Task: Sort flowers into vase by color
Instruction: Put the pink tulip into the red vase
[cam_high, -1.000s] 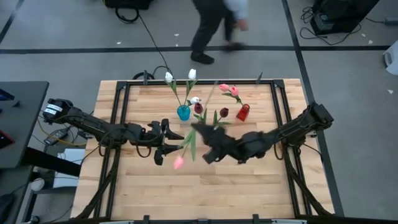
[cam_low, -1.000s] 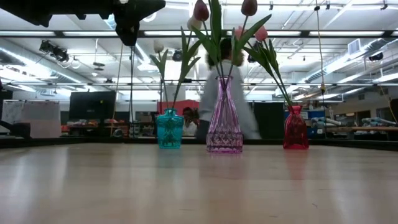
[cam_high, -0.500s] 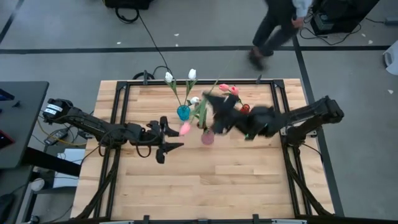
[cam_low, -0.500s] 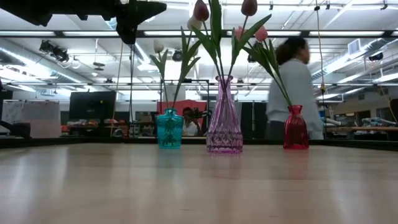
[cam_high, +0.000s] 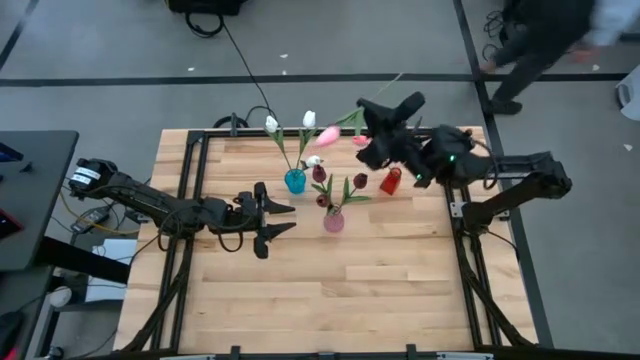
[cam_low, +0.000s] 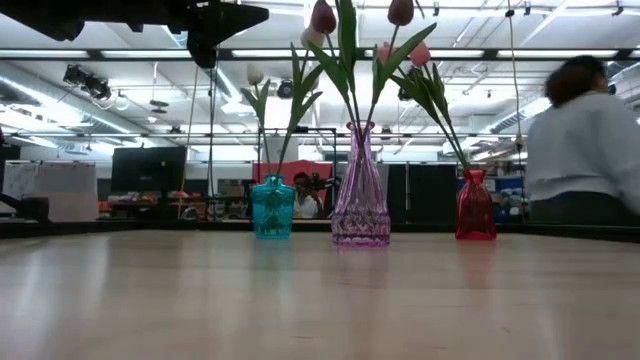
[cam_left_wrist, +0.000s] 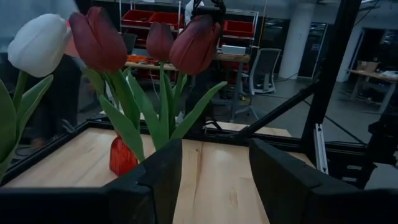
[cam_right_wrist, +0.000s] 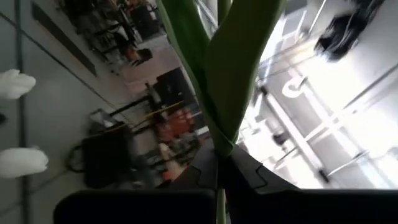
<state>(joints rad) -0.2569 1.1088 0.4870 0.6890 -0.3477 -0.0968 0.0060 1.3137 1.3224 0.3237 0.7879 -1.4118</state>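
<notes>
Table's (cam_high: 330, 300) back edge, right gripper (cam_high: 372, 128) (pink tulip (cam_high: 328, 134) clamped)

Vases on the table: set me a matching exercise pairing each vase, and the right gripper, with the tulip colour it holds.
Column 1:
1. teal vase
2. purple vase
3. red vase
4. right gripper

Column 2:
a. maroon tulips
b. one pink tulip, carried in the air
c. white tulips
d. pink tulips standing in it

Pairs: 1-c, 2-a, 3-d, 4-b
</notes>
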